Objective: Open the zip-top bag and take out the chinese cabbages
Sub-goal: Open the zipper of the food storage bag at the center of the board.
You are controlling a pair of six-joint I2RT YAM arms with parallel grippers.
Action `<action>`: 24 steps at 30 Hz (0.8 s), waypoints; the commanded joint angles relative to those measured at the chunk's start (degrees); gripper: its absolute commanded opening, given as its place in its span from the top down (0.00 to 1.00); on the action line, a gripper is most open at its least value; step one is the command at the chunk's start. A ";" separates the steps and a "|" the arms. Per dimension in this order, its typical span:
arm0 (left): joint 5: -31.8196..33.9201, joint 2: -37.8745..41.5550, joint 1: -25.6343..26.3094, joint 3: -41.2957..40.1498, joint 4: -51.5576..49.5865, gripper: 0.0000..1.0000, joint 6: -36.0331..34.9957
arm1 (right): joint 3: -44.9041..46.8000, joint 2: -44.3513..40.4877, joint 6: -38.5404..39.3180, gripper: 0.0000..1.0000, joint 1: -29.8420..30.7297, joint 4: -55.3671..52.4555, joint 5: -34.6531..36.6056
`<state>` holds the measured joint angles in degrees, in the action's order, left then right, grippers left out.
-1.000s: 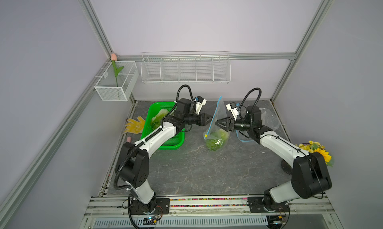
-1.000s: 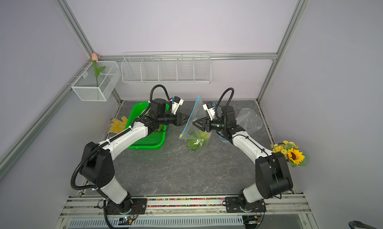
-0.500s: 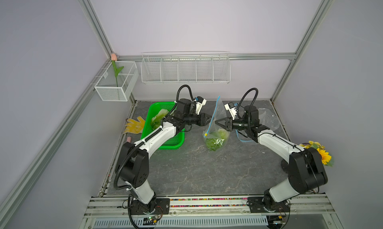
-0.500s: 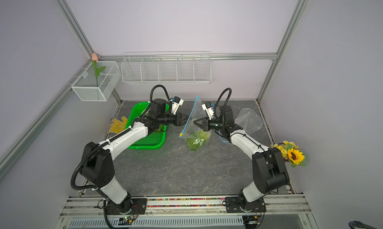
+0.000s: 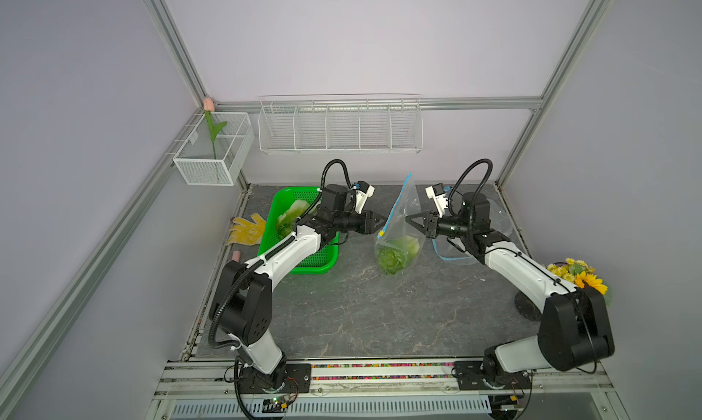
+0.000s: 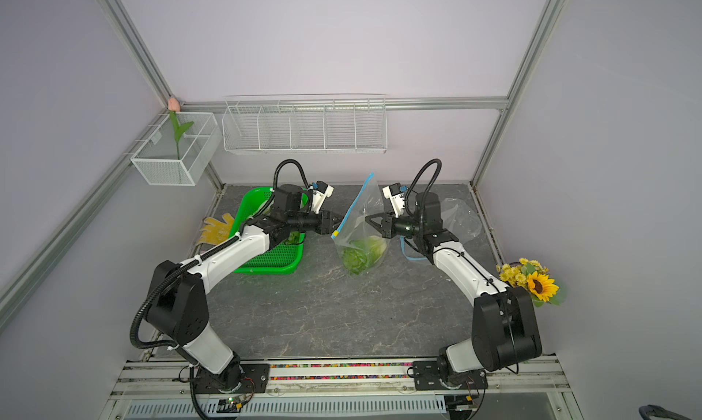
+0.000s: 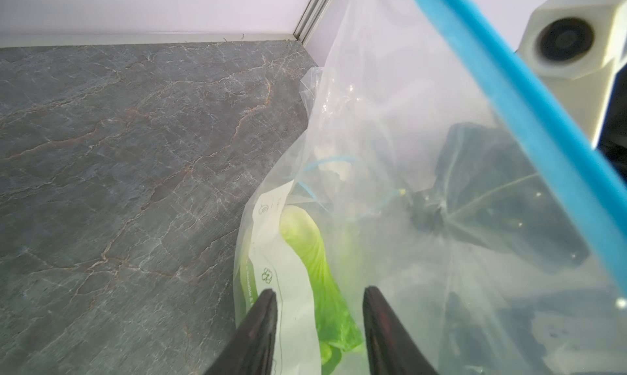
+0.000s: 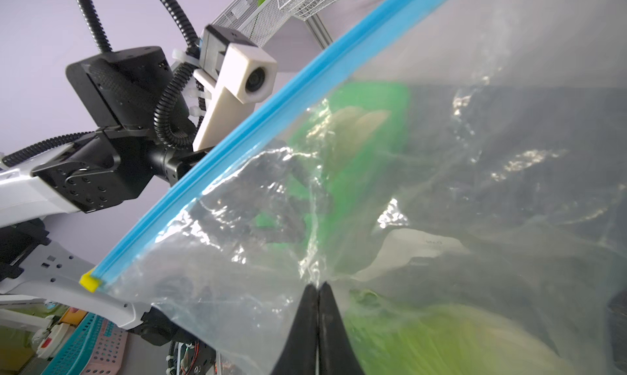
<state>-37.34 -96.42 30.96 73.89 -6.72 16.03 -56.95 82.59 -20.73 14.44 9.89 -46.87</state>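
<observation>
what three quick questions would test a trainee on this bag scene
1. True or false: the right gripper is shut on the bag wall.
2. One cabbage sits in the bag. A second one lies: A. in the basket; B. on the glove; C. in the wire rack.
3. Fill in: the left gripper has its jaws ___.

Key: 1 true; 2 A; 3 open.
</observation>
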 commanded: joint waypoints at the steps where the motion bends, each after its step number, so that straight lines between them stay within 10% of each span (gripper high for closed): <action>1: 0.46 1.50 -0.02 -0.55 0.15 0.56 -0.42 | 0.64 -2.05 1.33 0.93 -1.15 -1.00 0.38; 9: 2.07 3.39 0.77 -0.61 -0.82 0.54 -4.26 | 4.57 -6.84 0.52 0.93 -4.52 -0.34 0.38; 24: -3.71 1.35 7.96 4.40 -1.91 0.21 -18.18 | 13.53 -14.42 1.87 0.93 -12.72 -5.02 1.02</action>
<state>-38.98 -93.82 37.01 75.18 -7.44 4.23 -44.42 69.60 -20.34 2.90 6.17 -45.89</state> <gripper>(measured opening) 0.784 0.072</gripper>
